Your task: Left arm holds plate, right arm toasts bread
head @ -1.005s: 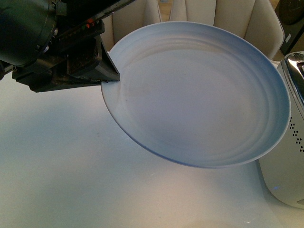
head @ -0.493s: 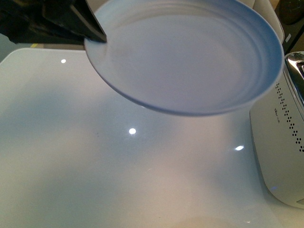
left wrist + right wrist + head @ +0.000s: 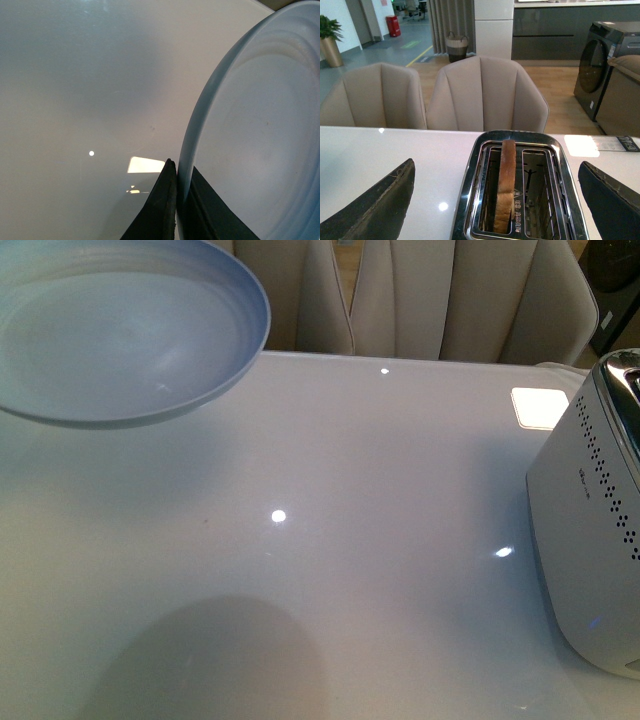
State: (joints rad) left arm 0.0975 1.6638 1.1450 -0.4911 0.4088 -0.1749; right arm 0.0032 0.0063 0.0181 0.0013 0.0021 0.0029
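Plate (image 3: pixel 120 340) aloft over the far-left corner of the white tabletop (image 3: pixel 350 490), clear of the surface, inner face up. A soft dark shadow lies on the near-left part of the tabletop.

Left gripper (image 3: pixel 179 210) is clenched on the plate's rim; in the left wrist view one black finger presses each face of the rim.

Toaster (image 3: pixel 590 540), white-bodied with a chrome top, stands at the right edge of the tabletop. Bread (image 3: pixel 506 185) stands on edge in one of its two slots, top crust showing at the slot's mouth.

Right gripper (image 3: pixel 496 165) is released, its jaws spread wide, hovering above the toaster and touching neither toaster nor bread.

Beige chairs (image 3: pixel 450 300) stand behind the far edge.
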